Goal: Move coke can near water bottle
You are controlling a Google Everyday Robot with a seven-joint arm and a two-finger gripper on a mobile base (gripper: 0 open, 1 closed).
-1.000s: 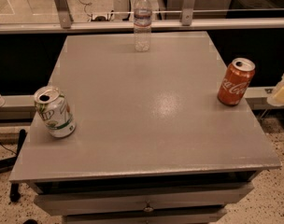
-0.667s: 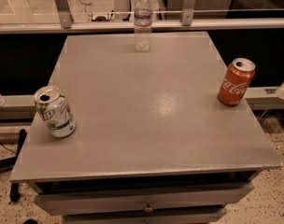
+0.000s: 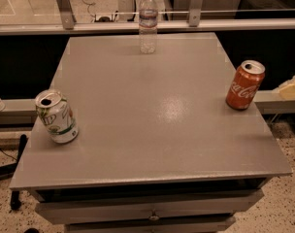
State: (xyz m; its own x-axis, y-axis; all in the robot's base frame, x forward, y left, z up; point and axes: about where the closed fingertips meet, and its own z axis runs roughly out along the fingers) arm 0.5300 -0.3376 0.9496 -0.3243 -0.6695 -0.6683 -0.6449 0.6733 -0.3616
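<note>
On the grey bench [image 3: 152, 110], the white and green can [image 3: 57, 116] stands upright well apart from the water bottle [image 3: 148, 23], toward the near left corner. It is 1 of 2 cans here and no part of the job, so it is best left alone. The water bottle stands upright at the middle of the far edge, with bare bench on both sides, probably enough room to set a can beside it. The coke can [image 3: 244, 85] stands upright well apart from the water bottle, nearer and to the right, not yet moved. Farther right of the bottle than the coke can, a pale shape that I take for the claw [image 3: 292, 87] sits off the bench edge, holding nothing; I cannot tell whether it is wide or narrow.
</note>
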